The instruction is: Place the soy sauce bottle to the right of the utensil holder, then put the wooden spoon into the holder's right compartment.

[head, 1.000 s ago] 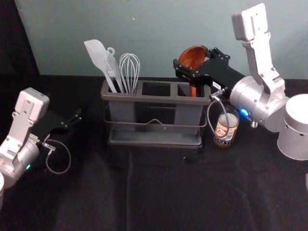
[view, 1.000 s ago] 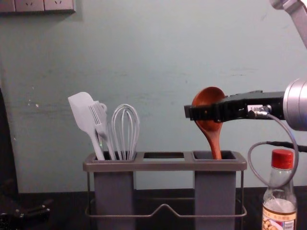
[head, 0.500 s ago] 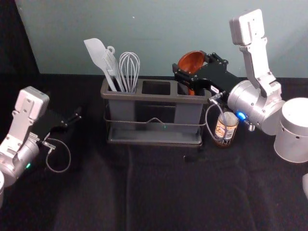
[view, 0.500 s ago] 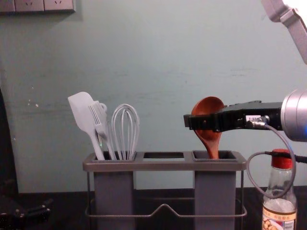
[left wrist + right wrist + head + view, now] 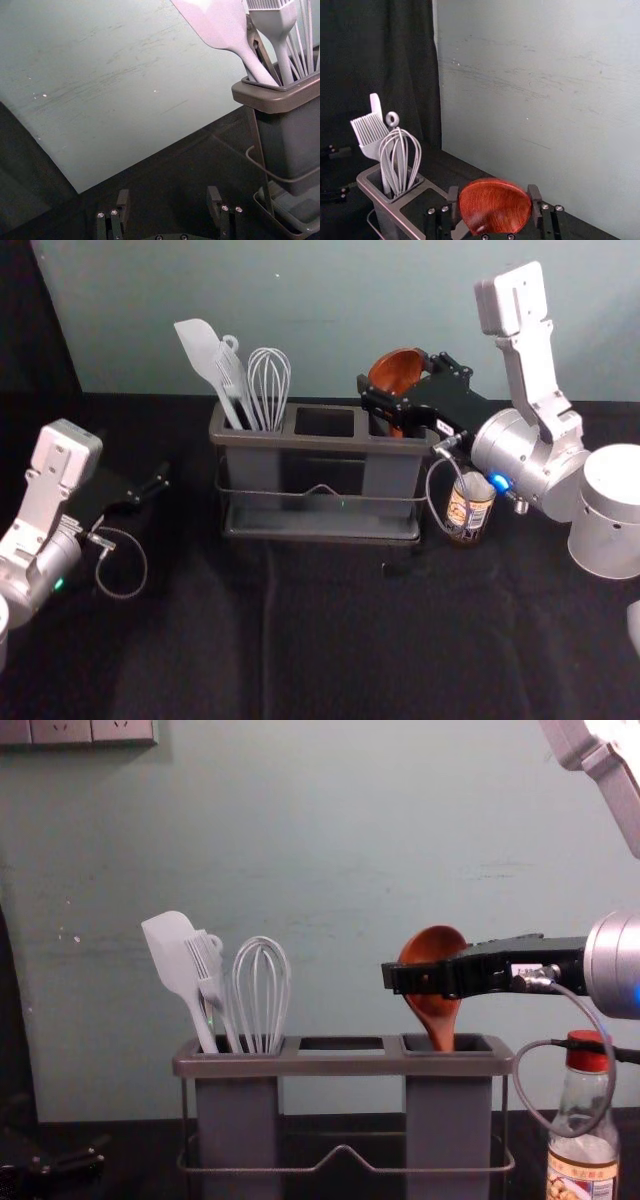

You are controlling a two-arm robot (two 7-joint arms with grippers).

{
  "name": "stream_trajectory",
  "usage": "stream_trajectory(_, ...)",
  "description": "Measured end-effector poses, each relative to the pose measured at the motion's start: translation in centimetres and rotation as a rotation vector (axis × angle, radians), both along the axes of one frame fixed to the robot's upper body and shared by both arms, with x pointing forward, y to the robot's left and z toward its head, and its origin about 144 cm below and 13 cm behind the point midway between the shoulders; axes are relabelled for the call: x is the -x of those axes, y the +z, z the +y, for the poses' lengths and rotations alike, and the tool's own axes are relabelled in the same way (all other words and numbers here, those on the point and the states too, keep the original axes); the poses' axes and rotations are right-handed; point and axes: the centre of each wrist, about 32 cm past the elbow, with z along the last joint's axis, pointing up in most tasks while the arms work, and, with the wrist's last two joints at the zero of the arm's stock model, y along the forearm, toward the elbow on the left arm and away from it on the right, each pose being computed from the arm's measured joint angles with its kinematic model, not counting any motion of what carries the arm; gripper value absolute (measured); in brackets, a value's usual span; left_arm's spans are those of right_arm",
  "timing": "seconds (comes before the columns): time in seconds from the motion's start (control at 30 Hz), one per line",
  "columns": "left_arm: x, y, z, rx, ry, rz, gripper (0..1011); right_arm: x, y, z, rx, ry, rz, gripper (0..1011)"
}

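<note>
"Over the right compartment (image 5: 447,1120), where exactly is the wooden spoon (image 5: 436,948)?"

"Its bowl is up above the rim and its handle runs down inside, nearly upright with a slight lean. How deep the tip sits, I can't tell; the wall hides it."

"And what has hold of it?"

"The right gripper (image 5: 493,192). It reaches across from the right, fingers closed on both sides of the bowl, so the spoon's long axis stands roughly square to the arm."

"So which way does the move go?"

"Down along the handle, I'd say, if any drop remains; then the fingers part and back out to the right. Pulling away before they clear the bowl could drag the spoon against the rim."

"What about the soy sauce bottle (image 5: 583,1160)?"

"Upright, just right of the utensil holder (image 5: 343,1065), under that same arm. That half looks done. I'd watch the looping cable (image 5: 522,1075) near its neck on the way out."

"The left gripper (image 5: 167,200)?"

"Idle, left of the holder, fingers apart with nothing between them. It's the other arm, left of the whisk (image 5: 269,390) and spatula (image 5: 203,355)."
</note>
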Motion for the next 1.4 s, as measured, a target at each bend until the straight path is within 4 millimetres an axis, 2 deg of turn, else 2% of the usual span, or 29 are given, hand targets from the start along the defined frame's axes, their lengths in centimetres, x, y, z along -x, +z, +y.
stream_trajectory(0.27,0.0,0.0,0.0,0.0,0.0,0.0,1005,0.0,0.0,0.0,0.0,0.0,-0.001,1003)
stream_trajectory(0.53,0.0,0.0,0.0,0.0,0.0,0.0,1005,0.0,0.0,0.0,0.0,0.0,-0.002,1002)
stream_trajectory(0.83,0.0,0.0,0.0,0.0,0.0,0.0,1005,1.5,1.1,0.3,0.002,-0.051,-0.03,1002)
stream_trajectory(1.1,0.0,0.0,0.0,0.0,0.0,0.0,1005,4.6,1.7,0.3,-0.013,-0.097,-0.059,1003)
stream_trajectory(1.23,0.0,0.0,0.0,0.0,0.0,0.0,1005,6.6,1.2,0.1,-0.018,-0.118,-0.076,1003)
stream_trajectory(1.4,0.0,0.0,0.0,0.0,0.0,0.0,1005,9.5,-0.7,-1.0,-0.006,-0.142,-0.139,1003)
